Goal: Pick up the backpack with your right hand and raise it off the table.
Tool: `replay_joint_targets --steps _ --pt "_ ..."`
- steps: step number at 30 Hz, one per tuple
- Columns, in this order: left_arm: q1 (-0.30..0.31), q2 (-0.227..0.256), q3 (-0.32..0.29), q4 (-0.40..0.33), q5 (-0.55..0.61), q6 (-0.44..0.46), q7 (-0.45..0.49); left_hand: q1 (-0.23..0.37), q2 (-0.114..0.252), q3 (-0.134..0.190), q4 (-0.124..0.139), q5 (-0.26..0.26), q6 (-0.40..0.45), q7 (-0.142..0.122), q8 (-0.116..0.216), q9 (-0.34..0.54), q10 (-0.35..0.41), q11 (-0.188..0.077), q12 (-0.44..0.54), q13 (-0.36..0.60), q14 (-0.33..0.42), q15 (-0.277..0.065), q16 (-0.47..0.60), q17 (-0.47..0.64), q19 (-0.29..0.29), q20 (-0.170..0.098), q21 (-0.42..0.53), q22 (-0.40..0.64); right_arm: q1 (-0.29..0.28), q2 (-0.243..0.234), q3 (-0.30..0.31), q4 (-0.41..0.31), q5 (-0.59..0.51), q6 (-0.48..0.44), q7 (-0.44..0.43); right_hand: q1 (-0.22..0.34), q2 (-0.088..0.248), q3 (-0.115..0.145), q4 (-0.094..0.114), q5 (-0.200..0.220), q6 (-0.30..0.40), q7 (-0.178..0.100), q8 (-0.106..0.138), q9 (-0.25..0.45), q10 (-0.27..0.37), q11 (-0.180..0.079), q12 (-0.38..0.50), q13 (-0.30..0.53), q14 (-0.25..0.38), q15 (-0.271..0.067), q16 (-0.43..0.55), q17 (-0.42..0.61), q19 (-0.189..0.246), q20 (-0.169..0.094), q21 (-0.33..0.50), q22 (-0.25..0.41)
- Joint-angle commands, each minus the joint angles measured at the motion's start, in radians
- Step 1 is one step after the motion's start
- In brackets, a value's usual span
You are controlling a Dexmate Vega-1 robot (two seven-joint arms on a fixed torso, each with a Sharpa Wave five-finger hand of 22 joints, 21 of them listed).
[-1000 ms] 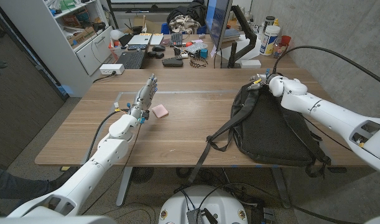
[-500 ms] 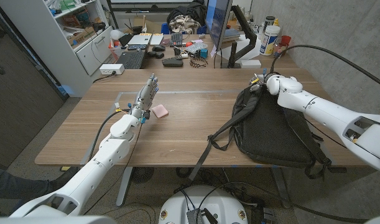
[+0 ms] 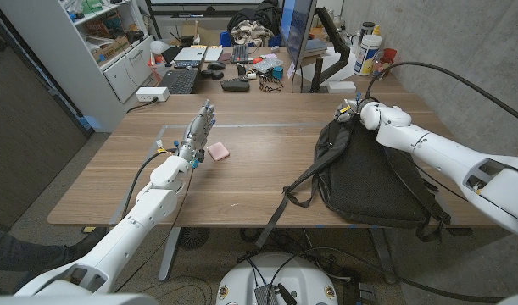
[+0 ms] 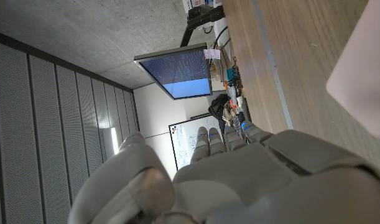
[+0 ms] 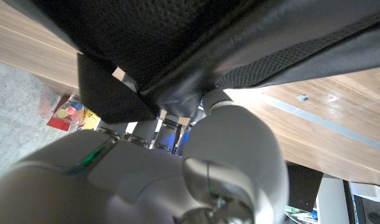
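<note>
Wooden desk: my right hand sits at the backpack top end, grip state unclear, the pack's long axis running back toward me.

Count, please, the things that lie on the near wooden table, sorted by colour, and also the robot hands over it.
Black: 1, the backpack
Pink: 1, the small pink block
White robot hands: 2, the left hand near the block and the right hand at the backpack's top
Total: 4
</note>
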Motion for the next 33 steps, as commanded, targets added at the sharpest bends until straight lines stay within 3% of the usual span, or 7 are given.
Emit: replay_joint_targets --steps 1,3,5,9,16,22,33 --pt "0.0 0.003 -0.002 -0.008 -0.003 0.009 0.004 0.001 0.005 -0.003 0.004 -0.001 0.005 -0.001 0.007 0.004 -0.002 -0.005 0.007 0.003 0.005 0.002 0.007 0.003 -0.004 0.004 0.004 0.004 -0.014 0.01 0.017 0.023 0.032 0.047 -0.065 0.077 0.012 -0.032 0.003 0.025 0.008 0.001 0.101 0.124 -0.008 -0.012 0.079 0.135 0.009 -0.163 0.038 0.122 0.084 -0.147 0.036 0.017" --pt "0.002 0.005 -0.004 -0.011 -0.003 0.012 0.007 0.001 0.005 -0.004 0.004 -0.001 0.005 -0.002 0.007 0.004 -0.002 -0.004 0.007 0.003 0.006 0.002 0.007 0.003 -0.003 0.007 0.004 0.004 -0.017 0.011 0.022 0.026 0.038 0.049 -0.074 0.119 0.014 -0.05 0.003 0.038 -0.003 0.0 0.152 0.195 -0.025 -0.018 0.115 0.213 0.005 -0.167 0.055 0.2 0.087 -0.151 0.068 0.029" --pt "0.002 0.005 -0.004 -0.013 -0.004 0.014 0.009 0.001 0.005 -0.004 0.004 -0.001 0.007 -0.001 0.007 0.004 -0.001 -0.003 0.007 0.003 0.006 0.002 0.007 0.003 -0.002 0.008 0.005 0.004 -0.019 0.011 0.024 0.029 0.042 0.06 -0.085 0.148 0.016 -0.06 0.001 0.045 -0.006 0.005 0.176 0.229 -0.034 -0.033 0.137 0.26 0.009 -0.171 0.068 0.246 0.089 -0.157 0.095 0.045" --pt "0.0 0.006 -0.004 -0.013 -0.005 0.019 0.009 0.001 0.006 -0.004 0.004 -0.002 0.008 -0.001 0.007 0.004 -0.001 -0.003 0.007 0.003 0.006 0.003 0.008 0.004 -0.001 0.01 0.005 0.004 -0.023 0.008 0.033 0.022 0.05 0.06 -0.098 0.212 0.015 -0.081 -0.002 0.059 -0.013 0.005 0.188 0.252 -0.045 -0.038 0.171 0.351 0.01 -0.174 0.098 0.338 0.075 -0.162 0.159 0.087" --pt "-0.011 0.002 0.001 0.002 -0.007 0.023 0.002 0.0 0.006 -0.005 0.005 -0.002 0.011 -0.001 0.008 0.004 0.0 -0.004 0.007 0.003 0.007 0.003 0.008 0.004 0.001 0.015 0.006 0.004 -0.037 -0.009 0.053 -0.019 0.06 0.051 -0.117 0.277 0.008 -0.097 -0.005 0.077 -0.012 0.004 0.19 0.263 -0.054 -0.05 0.188 0.433 0.011 -0.174 0.119 0.423 0.046 -0.168 0.241 0.141" --pt "-0.016 0.001 0.001 0.009 -0.007 0.019 -0.005 0.0 0.007 -0.006 0.005 -0.003 0.012 -0.001 0.007 0.004 0.001 -0.004 0.007 0.003 0.007 0.003 0.008 0.004 0.001 0.018 0.006 0.004 -0.059 -0.033 0.076 -0.07 0.07 0.042 -0.133 0.299 0.001 -0.107 -0.002 0.086 -0.003 0.008 0.185 0.256 -0.045 -0.044 0.196 0.468 0.017 -0.174 0.126 0.456 0.03 -0.168 0.283 0.167" --pt "-0.036 -0.006 0.007 0.029 -0.012 0.019 -0.027 0.0 0.008 -0.008 0.005 -0.004 0.012 -0.001 0.007 0.004 0.001 -0.005 0.007 0.004 0.007 0.003 0.007 0.004 0.002 0.019 0.006 0.004 -0.136 -0.107 0.154 -0.227 0.099 0.021 -0.184 0.327 -0.004 -0.111 -0.002 0.095 0.009 0.012 0.174 0.24 -0.02 -0.054 0.204 0.505 0.038 -0.174 0.131 0.49 0.003 -0.169 0.331 0.196"
